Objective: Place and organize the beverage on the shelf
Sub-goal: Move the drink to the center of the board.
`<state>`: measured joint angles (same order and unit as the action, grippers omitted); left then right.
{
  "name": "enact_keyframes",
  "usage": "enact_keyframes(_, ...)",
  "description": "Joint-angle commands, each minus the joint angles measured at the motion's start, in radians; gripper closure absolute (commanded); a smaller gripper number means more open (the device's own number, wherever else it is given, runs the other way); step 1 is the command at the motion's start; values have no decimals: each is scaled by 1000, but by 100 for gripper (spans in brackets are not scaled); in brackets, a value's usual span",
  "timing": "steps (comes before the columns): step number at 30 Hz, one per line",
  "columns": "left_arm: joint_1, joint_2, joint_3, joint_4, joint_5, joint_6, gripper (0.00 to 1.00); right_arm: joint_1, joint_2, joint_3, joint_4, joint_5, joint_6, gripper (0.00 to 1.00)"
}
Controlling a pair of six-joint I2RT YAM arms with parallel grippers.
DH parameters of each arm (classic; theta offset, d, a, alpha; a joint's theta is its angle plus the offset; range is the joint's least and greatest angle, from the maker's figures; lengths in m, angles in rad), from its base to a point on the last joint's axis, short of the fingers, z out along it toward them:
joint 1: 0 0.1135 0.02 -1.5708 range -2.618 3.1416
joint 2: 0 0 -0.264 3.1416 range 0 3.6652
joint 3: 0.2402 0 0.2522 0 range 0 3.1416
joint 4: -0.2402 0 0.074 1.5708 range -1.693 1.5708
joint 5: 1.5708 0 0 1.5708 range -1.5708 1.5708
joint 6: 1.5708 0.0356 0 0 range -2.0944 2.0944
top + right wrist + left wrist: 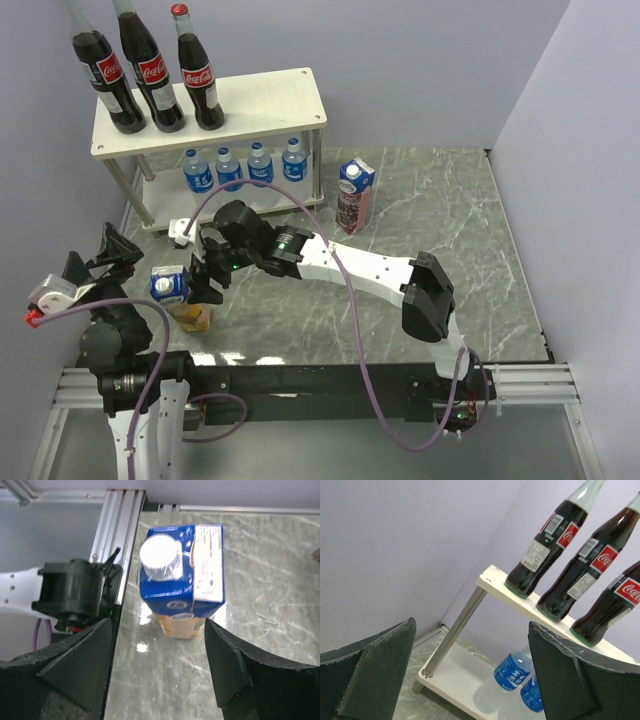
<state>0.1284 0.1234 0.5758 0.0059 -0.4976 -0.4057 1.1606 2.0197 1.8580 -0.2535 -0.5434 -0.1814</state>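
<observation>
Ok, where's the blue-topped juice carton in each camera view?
Top external: the juice carton stands lower left, near the front edge of the table.
Left wrist: not in it.
Right wrist: upper centre, seen from above, white cap up.
Shared landmark: the grey marble table.

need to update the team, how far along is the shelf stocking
Done: three cola bottles on the shelf's top board, four water bottles on the lower one. In hand: the right gripper, open, is lined up on the yellow juice carton, not gripping it. Remaining: that carton and the purple juice carton, both on the table. The left gripper hangs open.
</observation>
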Motion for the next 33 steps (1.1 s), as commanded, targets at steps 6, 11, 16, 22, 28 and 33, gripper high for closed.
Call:
enact_keyframes(6,4,-19,-2,39,-18,11,1,8,74,138,17,36,37,16)
enact_keyframes(11,4,-19,-2,39,-12,11,1,10,126,193,17,49,39,16)
enact_keyframes(16,4,-19,-2,39,-4,10,1,8,166,237,14,59,42,15)
enact_keyframes(22,4,-19,-2,39,-1,10,1,5,192,256,17,62,-9,14)
enact_keyframes(28,4,-16,-2,37,7,10,0,-19,197,257,-38,-113,-212,14)
enact_keyframes(33,4,-16,-1,39,13,10,1,-73,194,276,-99,-256,-374,14)
